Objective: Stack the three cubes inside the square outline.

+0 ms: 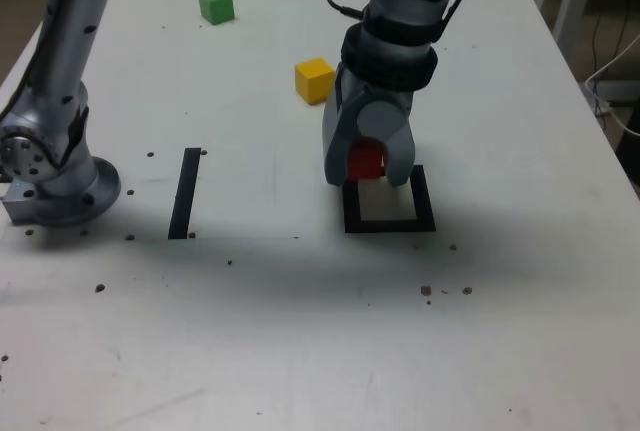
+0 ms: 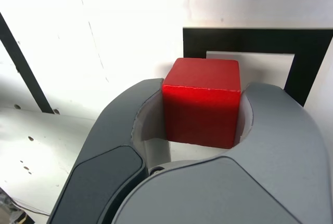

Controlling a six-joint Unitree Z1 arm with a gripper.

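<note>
the pincer (image 1: 372, 166) is clenched on the red cube (image 1: 365, 159), its two jaws against opposite sides of it, and in the exterior view the pair shows over the upper left part of the square outline (image 1: 423, 196); how high they are above it i cannot tell. in that same view the yellow cube (image 1: 314, 81) lies on the table (image 1: 250, 351) beyond the square outline and to its left, and the green cube (image 1: 216, 5) sits farther off from the outline, also to its left.
</note>
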